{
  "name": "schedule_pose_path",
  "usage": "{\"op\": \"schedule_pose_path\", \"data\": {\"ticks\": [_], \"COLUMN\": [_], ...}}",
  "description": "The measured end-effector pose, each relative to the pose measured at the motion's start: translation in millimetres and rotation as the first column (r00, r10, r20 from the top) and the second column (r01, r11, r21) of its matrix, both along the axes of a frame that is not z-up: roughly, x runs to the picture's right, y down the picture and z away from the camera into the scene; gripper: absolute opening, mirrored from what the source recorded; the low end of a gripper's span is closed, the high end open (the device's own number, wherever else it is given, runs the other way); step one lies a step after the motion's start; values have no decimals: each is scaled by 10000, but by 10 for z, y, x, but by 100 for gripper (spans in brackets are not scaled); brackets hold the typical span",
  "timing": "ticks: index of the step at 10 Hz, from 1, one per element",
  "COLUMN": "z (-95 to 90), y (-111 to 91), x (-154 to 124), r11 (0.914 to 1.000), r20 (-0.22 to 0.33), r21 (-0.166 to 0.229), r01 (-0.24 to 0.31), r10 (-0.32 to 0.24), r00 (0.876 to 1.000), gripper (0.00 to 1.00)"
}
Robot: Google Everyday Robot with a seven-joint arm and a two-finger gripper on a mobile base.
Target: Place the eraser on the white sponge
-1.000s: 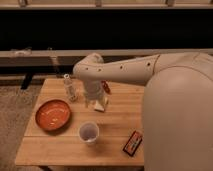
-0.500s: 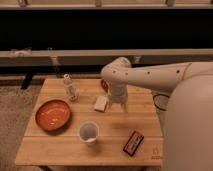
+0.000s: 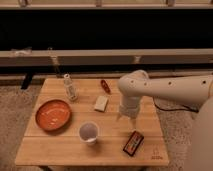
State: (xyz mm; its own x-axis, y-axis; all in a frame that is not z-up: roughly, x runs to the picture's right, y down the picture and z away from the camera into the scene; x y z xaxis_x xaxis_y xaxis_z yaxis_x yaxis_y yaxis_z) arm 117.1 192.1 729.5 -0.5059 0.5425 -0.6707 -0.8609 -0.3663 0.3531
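The eraser (image 3: 133, 143), a flat black block with a red-orange panel, lies near the front right of the wooden table (image 3: 50, 150). The white sponge (image 3: 101, 103), a cream squarish pad, lies at the table's middle. My gripper (image 3: 127, 116) hangs from the white arm over the table, between the sponge and the eraser, a little above and behind the eraser and to the right of the sponge. It holds nothing that I can see.
An orange plate (image 3: 53, 114) sits at the left. A white paper cup (image 3: 88, 132) stands at the front middle. A small clear bottle (image 3: 69, 87) stands at the back left. A small red oblong item (image 3: 105, 86) lies at the back middle.
The arm has swung right across the table, from over the sponge to the space near the eraser. The objects on the table have stayed in place.
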Motion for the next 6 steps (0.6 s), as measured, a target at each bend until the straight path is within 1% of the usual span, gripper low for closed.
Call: {"op": "schedule_pose_path", "data": {"ticks": [1,2,3,4,6], "z": [-8,-7,-20,-19,53], "y": [134,247,360,454,617], "x": [16,32,114,152,215], "r11": [9992,9965,9934,9906,9876], "r20": [-34,-81,-257,-347,-426], "r21": [-139,-258,-398,-509,-546], "r01": [-387,-790,-1078,-1268,-1473], "r10": [386,788,1068,1251,1451], "r00": [9992,9969,9940,9915,9885], "gripper": [65,65,65,65,65]}}
